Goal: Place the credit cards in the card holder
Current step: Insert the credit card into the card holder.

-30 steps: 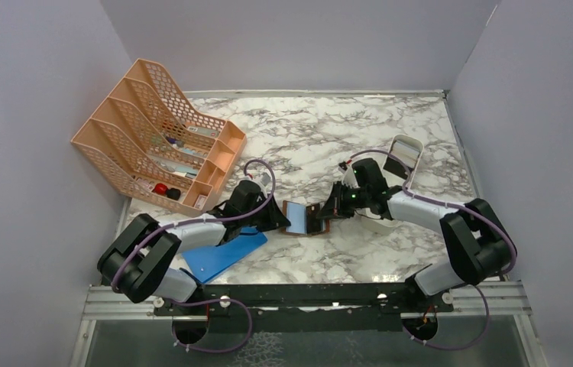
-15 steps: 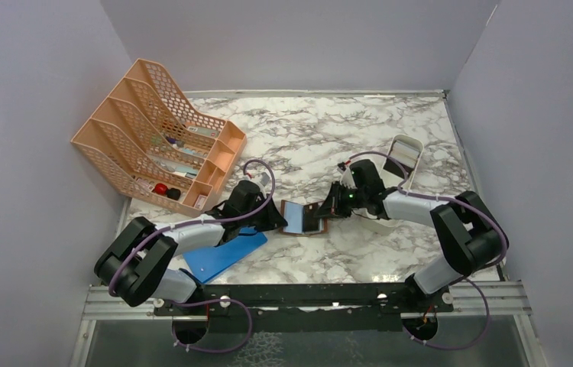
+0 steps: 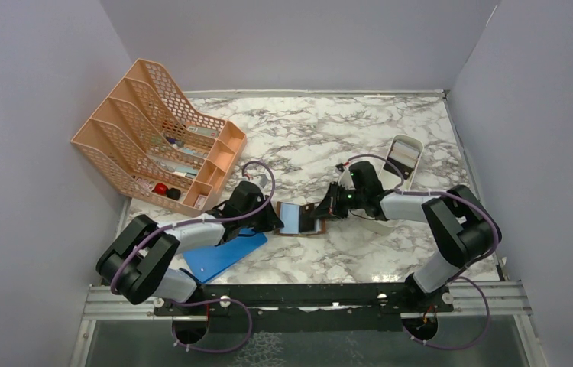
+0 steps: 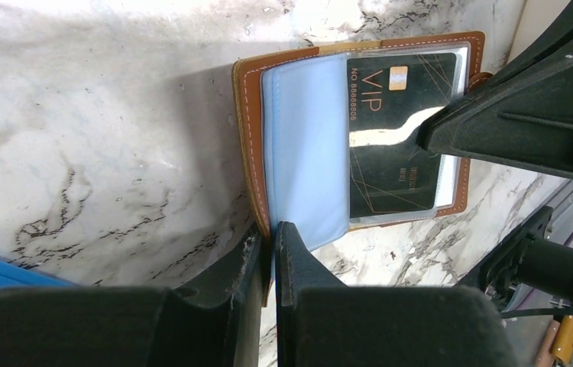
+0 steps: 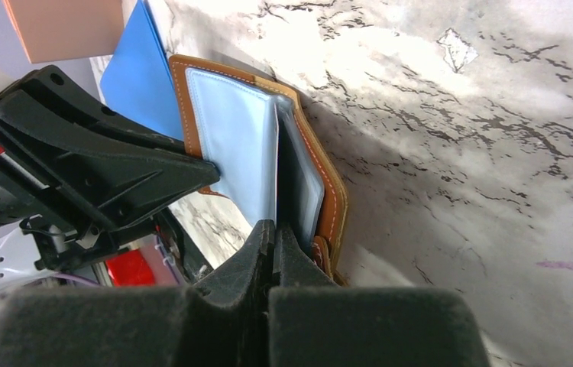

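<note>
Since a second ago my left gripper (image 4: 272, 229) has narrowed and clamps the 9 o'clock edge of the open brown leather bifold card holder (image 4: 247, 138) at mid-table; my right gripper (image 5: 272, 229), jaws together, pinches an inner leaf from 3 o'clock. If we pull apart, I judge the leaf may tear. Only the left wrist view shows the black credit card (image 4: 390, 138) behind clear plastic; the right one hides its face.

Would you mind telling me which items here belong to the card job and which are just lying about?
Job in hand:
card holder
dark card

Lying about:
orange mesh rack
blue board
white tray
</note>
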Motion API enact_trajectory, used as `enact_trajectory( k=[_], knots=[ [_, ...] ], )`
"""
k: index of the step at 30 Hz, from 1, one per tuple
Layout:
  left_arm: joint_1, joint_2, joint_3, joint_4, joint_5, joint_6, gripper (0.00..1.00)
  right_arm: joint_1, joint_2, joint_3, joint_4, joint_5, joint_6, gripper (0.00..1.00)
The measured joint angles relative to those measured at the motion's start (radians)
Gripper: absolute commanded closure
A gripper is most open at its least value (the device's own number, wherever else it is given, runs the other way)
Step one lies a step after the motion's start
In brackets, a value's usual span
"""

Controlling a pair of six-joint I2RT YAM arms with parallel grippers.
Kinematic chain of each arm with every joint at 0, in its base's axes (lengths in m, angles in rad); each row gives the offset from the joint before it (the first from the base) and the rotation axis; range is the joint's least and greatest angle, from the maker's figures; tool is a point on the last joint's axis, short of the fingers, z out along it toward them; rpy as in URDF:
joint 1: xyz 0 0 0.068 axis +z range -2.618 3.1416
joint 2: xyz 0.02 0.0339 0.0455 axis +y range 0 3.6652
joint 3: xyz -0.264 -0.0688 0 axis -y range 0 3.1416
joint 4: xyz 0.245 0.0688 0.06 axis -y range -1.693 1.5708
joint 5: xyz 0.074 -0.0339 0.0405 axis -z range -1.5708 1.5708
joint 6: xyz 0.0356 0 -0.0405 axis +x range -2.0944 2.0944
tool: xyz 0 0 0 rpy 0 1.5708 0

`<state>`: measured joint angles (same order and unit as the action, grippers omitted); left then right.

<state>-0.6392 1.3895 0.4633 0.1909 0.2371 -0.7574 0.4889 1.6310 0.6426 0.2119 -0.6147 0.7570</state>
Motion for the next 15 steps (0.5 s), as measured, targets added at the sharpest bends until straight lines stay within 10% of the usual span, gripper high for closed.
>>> enact_trajectory(
  k=[15],
  knots=[
    [0.003,0.007,0.0,-0.009,-0.006,0.018,0.71,-0.003,0.023,-0.023,0.089,-0.068,0.054,0.99]
  ],
)
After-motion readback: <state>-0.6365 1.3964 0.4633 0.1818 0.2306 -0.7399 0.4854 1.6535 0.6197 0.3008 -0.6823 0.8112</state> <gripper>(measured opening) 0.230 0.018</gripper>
